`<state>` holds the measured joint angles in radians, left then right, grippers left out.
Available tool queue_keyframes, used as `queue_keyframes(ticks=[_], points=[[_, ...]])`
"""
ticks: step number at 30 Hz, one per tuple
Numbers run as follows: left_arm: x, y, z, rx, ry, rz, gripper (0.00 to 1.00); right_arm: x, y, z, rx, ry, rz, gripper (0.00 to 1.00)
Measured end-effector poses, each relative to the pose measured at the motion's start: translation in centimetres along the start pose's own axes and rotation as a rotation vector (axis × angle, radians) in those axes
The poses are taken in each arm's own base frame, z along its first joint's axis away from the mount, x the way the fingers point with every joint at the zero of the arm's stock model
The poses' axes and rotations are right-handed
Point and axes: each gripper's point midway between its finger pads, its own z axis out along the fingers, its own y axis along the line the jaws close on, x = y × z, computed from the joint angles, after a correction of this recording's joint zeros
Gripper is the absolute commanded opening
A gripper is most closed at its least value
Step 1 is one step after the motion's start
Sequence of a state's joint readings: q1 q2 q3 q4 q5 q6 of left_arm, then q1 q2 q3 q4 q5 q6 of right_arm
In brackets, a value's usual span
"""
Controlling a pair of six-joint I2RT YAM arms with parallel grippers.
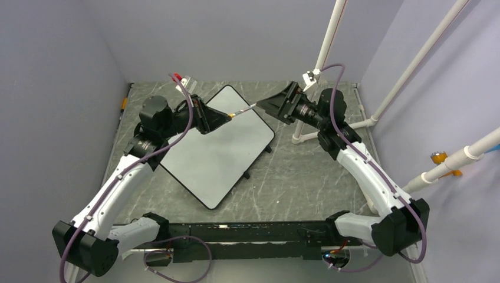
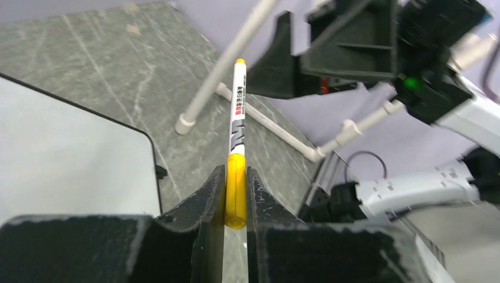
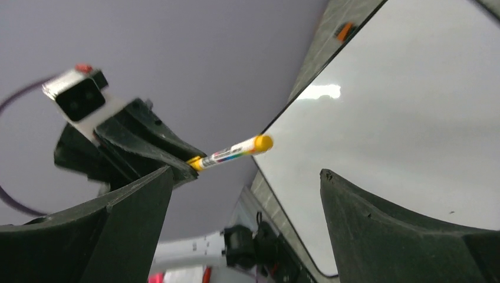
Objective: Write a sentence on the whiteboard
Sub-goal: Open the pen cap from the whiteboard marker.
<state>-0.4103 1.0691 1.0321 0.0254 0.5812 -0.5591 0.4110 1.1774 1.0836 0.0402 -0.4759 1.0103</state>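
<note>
Left pincer (image 2: 236, 180) is closed on the yellow end of the marker (image 2: 237, 112), held over the whiteboard (image 1: 218, 156). The board lies diagonally on the table (image 1: 306, 177), centre of top view. Right pincer (image 3: 244, 174) is spread wide and empty; the marker's free end seemingly sits just before it, contact unclear.

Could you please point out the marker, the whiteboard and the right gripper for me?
marker (image 2: 237, 118): left wrist view, white barrel.
whiteboard (image 1: 218, 153): top external view, bare white surface.
right gripper (image 3: 246, 173): right wrist view, midway between its open fingertips.
</note>
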Motion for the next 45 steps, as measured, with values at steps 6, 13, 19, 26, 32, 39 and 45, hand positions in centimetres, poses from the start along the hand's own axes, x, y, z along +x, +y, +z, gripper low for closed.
queue_keyframes(ticks=[6,13,19,26,32,39,45], points=[[-0.4,-3.4,-1.7,0.126,0.106,0.026,0.00,2.8,1.4,0.4,-0.155,0.211,-0.033,0.92],[-1.2,-6.5,-3.0,0.223,0.154,0.055,0.00,3.6,5.5,-1.1,-0.361,0.317,-0.100,0.83],[-0.7,-6.9,-3.3,0.246,0.181,0.036,0.00,3.6,8.2,-2.4,-0.478,0.348,-0.125,0.73],[-0.9,-7.6,-3.4,0.284,0.185,0.028,0.00,4.1,9.4,-3.0,-0.529,0.391,-0.147,0.64],[-0.8,-7.5,-3.0,0.305,0.199,0.017,0.00,4.6,10.0,-2.9,-0.551,0.412,-0.165,0.59],[-0.8,-7.5,-2.9,0.309,0.199,0.018,0.00,5.4,9.4,-2.3,-0.542,0.452,-0.157,0.55],[-0.6,-7.3,-2.6,0.319,0.216,0.009,0.00,6.2,8.9,-2.0,-0.537,0.481,-0.153,0.52]])
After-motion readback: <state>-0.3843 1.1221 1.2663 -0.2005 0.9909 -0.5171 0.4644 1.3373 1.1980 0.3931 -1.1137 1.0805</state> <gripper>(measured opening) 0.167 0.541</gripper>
